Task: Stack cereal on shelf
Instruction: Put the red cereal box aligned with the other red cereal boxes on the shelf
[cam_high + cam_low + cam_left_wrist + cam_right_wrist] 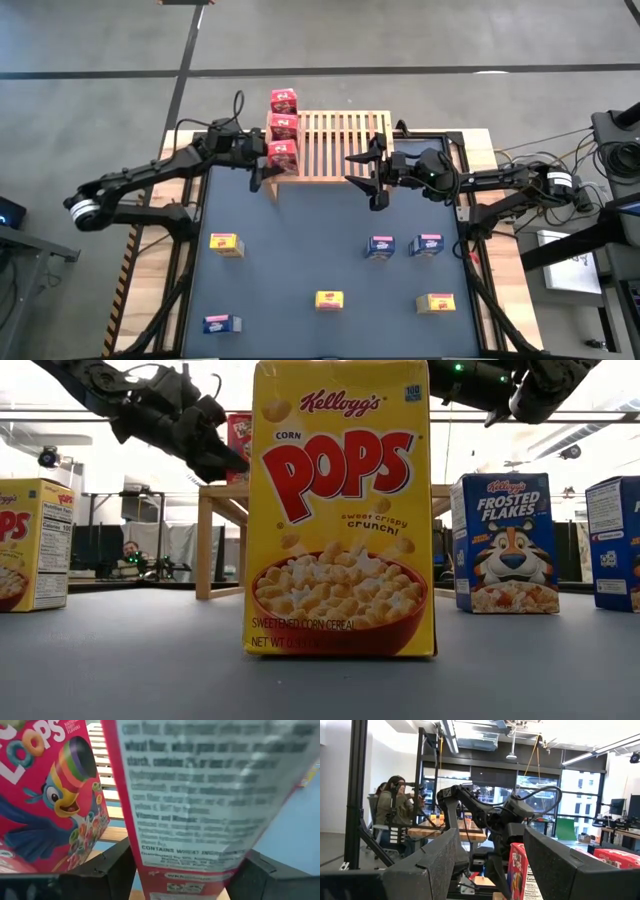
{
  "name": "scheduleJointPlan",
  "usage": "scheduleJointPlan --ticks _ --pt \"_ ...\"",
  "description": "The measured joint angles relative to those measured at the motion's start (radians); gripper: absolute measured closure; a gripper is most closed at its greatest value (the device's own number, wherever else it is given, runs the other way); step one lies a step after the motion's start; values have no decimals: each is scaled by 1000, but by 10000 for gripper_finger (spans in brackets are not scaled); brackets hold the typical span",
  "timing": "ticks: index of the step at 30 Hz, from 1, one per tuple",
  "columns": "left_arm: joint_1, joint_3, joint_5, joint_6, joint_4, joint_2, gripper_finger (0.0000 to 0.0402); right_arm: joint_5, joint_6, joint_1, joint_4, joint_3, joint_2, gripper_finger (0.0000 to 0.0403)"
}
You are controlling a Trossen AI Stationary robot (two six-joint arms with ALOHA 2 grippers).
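Three red boxes [283, 126] on rack [340, 146]

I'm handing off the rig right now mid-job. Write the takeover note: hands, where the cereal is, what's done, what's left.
Left hand: at the rack's left end, fingers straddling the third red Froot Loops box; whether it grips or has let go cannot be told.
Right hand: open, empty, hovering at the wooden rack's front right.
Done: three red boxes in a row on the rack's left end.
Left: six boxes on the table, three yellow Corn Pops and three blue Frosted Flakes.
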Motion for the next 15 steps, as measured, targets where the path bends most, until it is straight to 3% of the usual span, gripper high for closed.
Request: scheduleJointPlan --ticks 15 --pt "0 0 -61 11 -167 -159 170 0 -2 0 0 0 0 184"
